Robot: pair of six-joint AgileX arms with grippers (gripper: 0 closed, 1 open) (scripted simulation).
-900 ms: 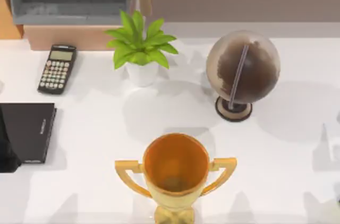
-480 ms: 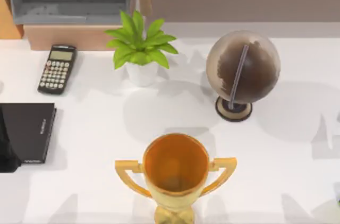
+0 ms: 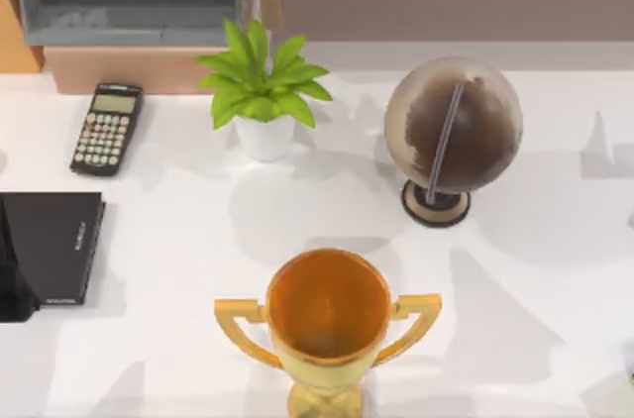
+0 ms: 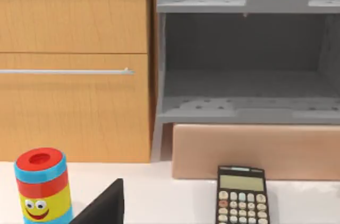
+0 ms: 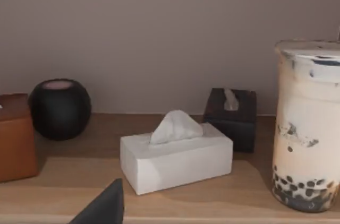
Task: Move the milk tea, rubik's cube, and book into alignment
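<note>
- Left wrist view: a dark, matte black wedge of the left gripper (image 4: 103,205), flat-faced with a pointed tip.
- Right wrist view: a matching black wedge of the right gripper (image 5: 103,205), plain and unmarked.

Top view: looks down at a slant from high up at the white table (image 3: 178,240), with the trophy (image 3: 328,324) nearest.
Left wrist view: sits low, faces the grey shelf (image 4: 244,65) across the table.
Right wrist view: sits close, faces a wooden shelf (image 5: 159,192).
Shared: the calculator (image 3: 106,128) (image 4: 241,195) is in the top and left wrist views.
</note>
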